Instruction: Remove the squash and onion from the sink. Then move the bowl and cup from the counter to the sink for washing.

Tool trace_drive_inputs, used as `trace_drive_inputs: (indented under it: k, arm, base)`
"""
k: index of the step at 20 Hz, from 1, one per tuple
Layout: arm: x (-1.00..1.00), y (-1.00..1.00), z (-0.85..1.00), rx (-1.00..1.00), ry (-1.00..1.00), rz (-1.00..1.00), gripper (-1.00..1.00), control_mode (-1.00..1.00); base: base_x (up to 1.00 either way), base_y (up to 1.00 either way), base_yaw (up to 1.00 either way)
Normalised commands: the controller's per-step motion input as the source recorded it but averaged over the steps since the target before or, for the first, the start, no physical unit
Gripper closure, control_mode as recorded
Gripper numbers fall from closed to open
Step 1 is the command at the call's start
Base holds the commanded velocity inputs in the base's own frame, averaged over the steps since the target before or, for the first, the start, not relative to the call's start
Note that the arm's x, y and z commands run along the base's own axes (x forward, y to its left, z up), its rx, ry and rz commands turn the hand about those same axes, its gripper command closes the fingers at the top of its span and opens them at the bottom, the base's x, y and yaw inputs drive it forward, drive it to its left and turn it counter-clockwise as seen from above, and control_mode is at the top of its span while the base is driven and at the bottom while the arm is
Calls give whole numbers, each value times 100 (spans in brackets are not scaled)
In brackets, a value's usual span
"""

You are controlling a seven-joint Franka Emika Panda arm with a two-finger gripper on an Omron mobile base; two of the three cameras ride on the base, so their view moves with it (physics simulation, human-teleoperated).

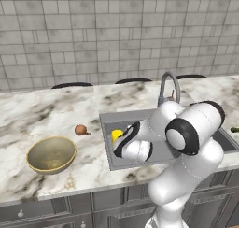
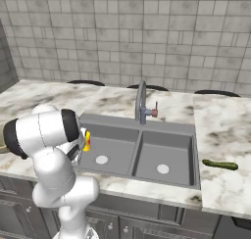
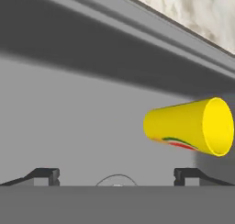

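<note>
The yellow cup (image 3: 190,126) is inside the sink's left basin, beyond and to the upper right of my fingers (image 3: 46,175), apart from them. My gripper (image 3: 117,175) is open with nothing between its fingers, lowered over the left basin (image 1: 119,145). The cup (image 1: 116,134) peeks out beside the hand and shows by the arm (image 2: 87,140). The olive-gold bowl (image 1: 51,154) sits on the counter left of the sink (image 1: 105,117). The onion (image 1: 80,130) lies on the counter between bowl and sink. The squash (image 2: 220,164) lies on the counter right of the sink (image 2: 162,135).
The gooseneck faucet (image 2: 141,103) stands behind the divider between the basins, and it shows behind my arm (image 1: 168,84). White drain holes (image 2: 102,159) mark each basin floor. A tiled wall runs behind the marble counter (image 1: 46,110).
</note>
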Motion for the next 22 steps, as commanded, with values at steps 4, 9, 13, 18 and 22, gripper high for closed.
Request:
trace_drive_inputs:
  k: [4,9,13,18,22]
  arm:
    - [7,13,72,-1,12,0,-100,-100]
    - [5,11,67,-3,22,-1,-100,-100]
    - [10,18,63,-7,27,-8,-100,-100]
    - [2,14,51,-5,41,-21,-100,-100]
    - [-3,8,49,-2,42,-28,-100,-100]
  base:
    - [0,0,0]
    - [0,0,0]
    - [0,0,0]
    - [0,0,0]
    - [0,0,0]
